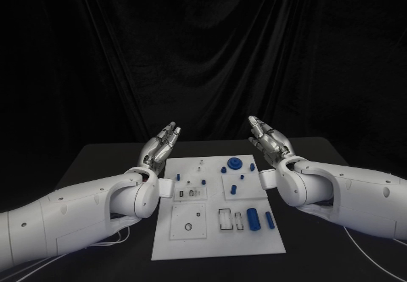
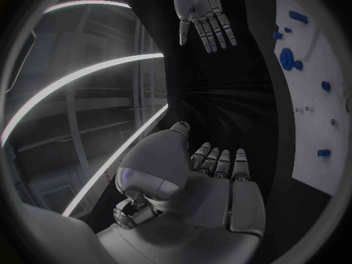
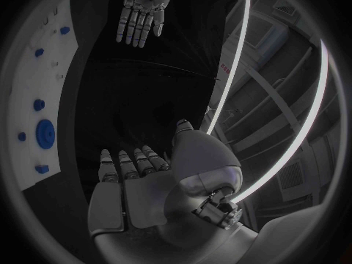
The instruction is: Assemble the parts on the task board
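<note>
The flat white rectangular task board (image 1: 219, 232) lay in the middle of the black table (image 1: 102, 155), long side running away from the robot. The small blue plastic parts (image 1: 252, 218) sat on it — two flat-lying cylinders near the front right, a round blue gear-like disc (image 1: 232, 163) toward the far end, and several smaller blue pegs (image 1: 233, 189) scattered between. Clear square inset plates covered the left half of the board; a small black ring (image 1: 186, 227) rested on the nearer one.

The left silver many-fingered hand (image 1: 160, 145) was raised just beyond the board's far left corner, palm turned inward, fingers extended and released — grasping nothing. The right silver many-fingered hand (image 1: 269, 138) mirrored it off the far right corner, fingers likewise straight, held close together, empty. The two palms faced each other across the far end of the board; neither touched the board or any part.

The left wrist view confirmed the right hand (image 2: 202, 14) flat and unclenched; the right wrist view showed the left hand (image 3: 143, 9) the same.
</note>
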